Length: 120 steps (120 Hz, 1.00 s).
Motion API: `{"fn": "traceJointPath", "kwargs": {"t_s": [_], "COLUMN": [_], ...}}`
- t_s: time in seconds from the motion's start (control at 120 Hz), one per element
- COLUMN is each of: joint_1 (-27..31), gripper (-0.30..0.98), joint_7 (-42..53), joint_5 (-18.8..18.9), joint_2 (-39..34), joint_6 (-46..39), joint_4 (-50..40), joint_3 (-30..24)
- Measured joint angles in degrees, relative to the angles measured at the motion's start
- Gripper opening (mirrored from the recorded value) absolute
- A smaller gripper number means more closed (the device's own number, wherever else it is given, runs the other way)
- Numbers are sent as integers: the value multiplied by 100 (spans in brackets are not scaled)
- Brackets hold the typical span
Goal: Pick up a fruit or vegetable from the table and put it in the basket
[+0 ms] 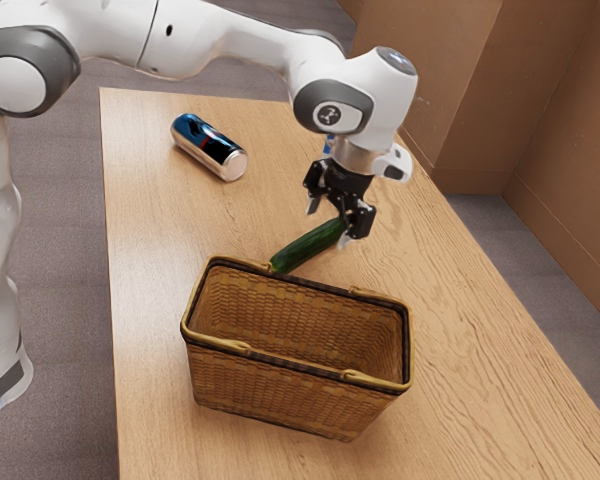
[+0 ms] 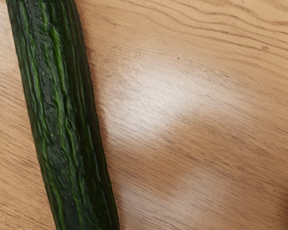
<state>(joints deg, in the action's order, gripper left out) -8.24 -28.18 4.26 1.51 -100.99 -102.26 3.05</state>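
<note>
Jaws apart; cucumber (image 1: pixel 308 246) close by

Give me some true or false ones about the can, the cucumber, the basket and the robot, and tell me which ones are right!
The can is lying on its side. True.

The cucumber is inside the basket. False: it is outside, on the table.

The cucumber is green. True.

The end effector is right by the can. False: it is at the cucumber.

The basket looks woven. True.

The can is standing in the basket. False: it is on the table.
</note>
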Motion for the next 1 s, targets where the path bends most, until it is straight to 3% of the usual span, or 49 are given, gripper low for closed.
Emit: {"fn": "traceJointPath", "kwargs": {"t_s": [0.317, 0.525, 0.55, 0.6, 1.0], "joint_1": [947, 743, 881, 1694, 1469], "gripper": [69, 69, 69, 69, 69], "joint_7": [-640, -914, -940, -987, -1276], "joint_5": [94, 97, 98, 118, 144], "joint_2": [204, 213, 210, 205, 253], "joint_6": [-61, -139, -143, -145, -254], "joint_4": [-152, -172, -165, -151, -334], "joint_3": [-6, -33, -207, -1076, -852]}}
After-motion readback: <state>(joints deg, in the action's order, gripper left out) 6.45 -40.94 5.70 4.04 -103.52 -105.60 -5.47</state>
